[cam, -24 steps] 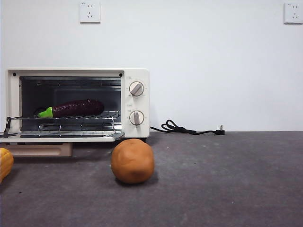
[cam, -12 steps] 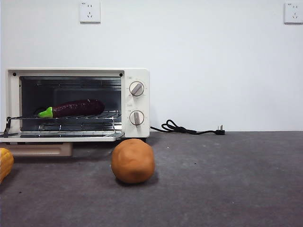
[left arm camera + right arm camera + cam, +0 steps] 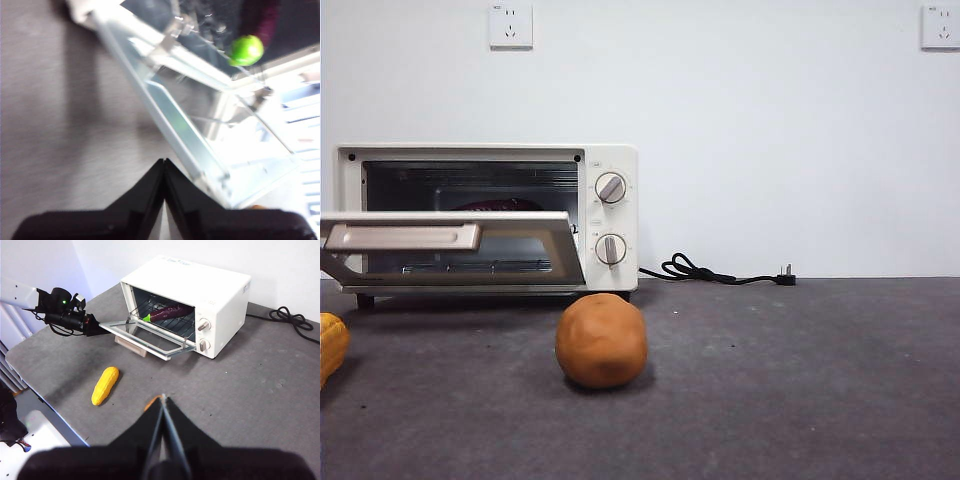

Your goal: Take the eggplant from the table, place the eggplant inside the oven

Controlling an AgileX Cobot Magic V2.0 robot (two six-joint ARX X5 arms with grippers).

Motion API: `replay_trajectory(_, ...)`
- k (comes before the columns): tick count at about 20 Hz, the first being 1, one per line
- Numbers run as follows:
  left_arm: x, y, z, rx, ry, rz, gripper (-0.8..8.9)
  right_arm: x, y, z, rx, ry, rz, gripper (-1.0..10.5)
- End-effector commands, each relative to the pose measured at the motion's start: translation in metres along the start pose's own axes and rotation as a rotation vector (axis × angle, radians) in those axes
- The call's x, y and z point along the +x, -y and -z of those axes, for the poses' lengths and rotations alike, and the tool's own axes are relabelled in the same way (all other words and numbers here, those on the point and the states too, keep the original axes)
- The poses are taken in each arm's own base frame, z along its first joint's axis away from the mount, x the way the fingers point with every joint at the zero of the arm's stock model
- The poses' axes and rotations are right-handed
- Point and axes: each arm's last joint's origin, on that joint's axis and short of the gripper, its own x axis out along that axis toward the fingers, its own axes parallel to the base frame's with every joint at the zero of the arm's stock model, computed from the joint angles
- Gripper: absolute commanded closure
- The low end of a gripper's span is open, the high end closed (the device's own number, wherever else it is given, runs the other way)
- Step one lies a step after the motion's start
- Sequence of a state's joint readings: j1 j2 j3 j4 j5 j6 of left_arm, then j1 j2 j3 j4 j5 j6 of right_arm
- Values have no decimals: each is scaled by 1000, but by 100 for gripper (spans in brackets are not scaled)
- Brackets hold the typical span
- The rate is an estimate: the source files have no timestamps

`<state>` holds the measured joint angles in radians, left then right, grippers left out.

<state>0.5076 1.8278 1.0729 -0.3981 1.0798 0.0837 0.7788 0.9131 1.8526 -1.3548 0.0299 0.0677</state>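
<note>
One oven stands on the table, and everything else can be placed from it. One eggplant lies on the wire rack inside it, green stem cap toward the side away from the knobs. From the front only a dark sliver of the eggplant shows above the door, which is partly raised, with its beige handle across the glass. Two round knobs sit one above the other on the oven's panel.

The left gripper is just beside the door's outer edge, jaws pressed together with nothing between them. The right gripper hangs well out in front of the oven, jaws likewise closed on nothing.

One round orange-brown lump sits on the table just in front of the knob side. One yellow corn-like piece lies in front of the door side. One black power cord trails from the oven along the wall, and two wall sockets are mounted above
</note>
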Motion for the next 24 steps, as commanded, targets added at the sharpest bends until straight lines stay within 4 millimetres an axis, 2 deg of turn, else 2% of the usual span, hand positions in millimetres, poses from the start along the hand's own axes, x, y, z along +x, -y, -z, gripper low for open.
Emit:
replay_trajectory(1, 5, 1, -1, -10, 7, 71, 820, 1, 0, 3, 7, -26, 6, 958)
replay_trajectory(5, 9, 6, -11, 13, 45, 123, 819, 1, 0, 3, 7, -27, 6, 958)
replay_trajectory(9, 16, 17, -30, 84, 86, 141, 819, 1, 0, 3, 9, -27, 6, 958)
replay_trajectory(16, 25, 62, -78, 284, 139, 131, 819, 1, 0, 3, 35, -27, 7, 958)
replay_trajectory(24, 32, 78, -86, 298, 114, 128, 819, 1, 0, 3, 44, -27, 6, 958)
